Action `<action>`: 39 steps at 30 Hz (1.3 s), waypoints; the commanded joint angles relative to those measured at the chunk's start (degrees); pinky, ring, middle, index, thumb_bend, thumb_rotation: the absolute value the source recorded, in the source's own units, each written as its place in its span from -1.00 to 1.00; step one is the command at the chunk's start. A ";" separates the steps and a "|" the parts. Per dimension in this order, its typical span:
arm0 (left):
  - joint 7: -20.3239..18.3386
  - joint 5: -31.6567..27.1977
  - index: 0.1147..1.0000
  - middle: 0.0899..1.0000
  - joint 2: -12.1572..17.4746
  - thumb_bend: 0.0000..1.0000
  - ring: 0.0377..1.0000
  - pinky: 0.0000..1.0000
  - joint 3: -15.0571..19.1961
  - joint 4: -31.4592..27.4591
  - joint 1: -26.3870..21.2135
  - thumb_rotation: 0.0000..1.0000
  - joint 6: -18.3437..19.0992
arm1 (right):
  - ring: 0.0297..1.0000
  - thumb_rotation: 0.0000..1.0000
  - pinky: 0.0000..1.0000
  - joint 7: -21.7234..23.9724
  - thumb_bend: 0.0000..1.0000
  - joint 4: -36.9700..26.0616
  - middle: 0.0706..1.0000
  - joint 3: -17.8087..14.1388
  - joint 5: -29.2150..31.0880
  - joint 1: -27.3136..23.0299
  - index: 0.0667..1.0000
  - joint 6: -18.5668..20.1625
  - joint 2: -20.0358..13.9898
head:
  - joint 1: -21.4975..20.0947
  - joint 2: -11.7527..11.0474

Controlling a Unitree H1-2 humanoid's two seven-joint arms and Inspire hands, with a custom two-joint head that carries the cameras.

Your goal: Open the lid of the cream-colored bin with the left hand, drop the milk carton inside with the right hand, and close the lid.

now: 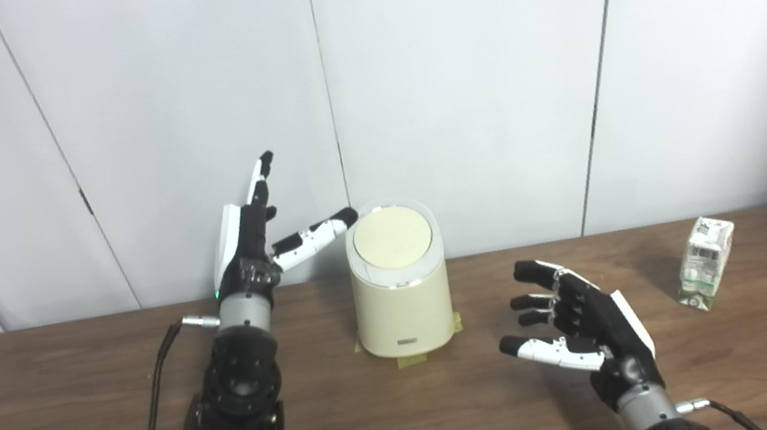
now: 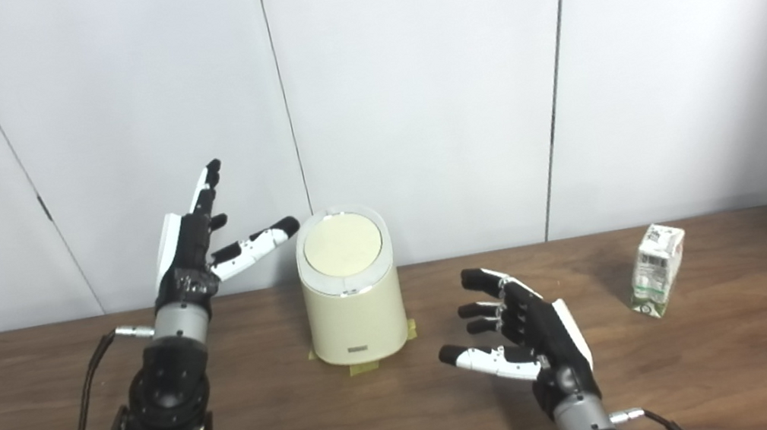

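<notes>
Fingers spread and holding nothing, the left hand is raised above the tabletop, its thumb stretched toward the bin just to its right, the thumb tip close by the rim of the lid; whether it touches cannot be told. The lid lies shut on the cream bin, which stands upright on strips of tape. Beyond the bin, nearer the front edge, the right hand hovers low over the wood, its fingers partly curled and empty, palm turned toward the bin. Well to the right of that hand the milk carton stands slightly tilted on the tabletop, apart from both hands. A black cable trails from the left wrist.
</notes>
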 commanded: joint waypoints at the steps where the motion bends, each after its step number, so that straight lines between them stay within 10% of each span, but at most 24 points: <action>1: 2.11 2.06 1.00 1.00 -0.18 0.82 1.00 0.70 -0.72 0.25 -5.02 -0.26 -0.33 | 0.28 -1.00 0.18 -0.25 0.49 -2.09 0.54 -0.10 0.08 -2.30 0.42 -1.87 0.42 | -0.06 0.14; 39: 3.70 23.09 1.00 1.00 5.36 1.00 1.00 0.95 -17.40 11.45 -8.94 -0.36 3.45 | 0.20 -1.00 0.10 -2.80 0.52 -4.28 0.52 0.70 -3.07 -2.64 0.40 -1.02 3.03 | -1.99 1.16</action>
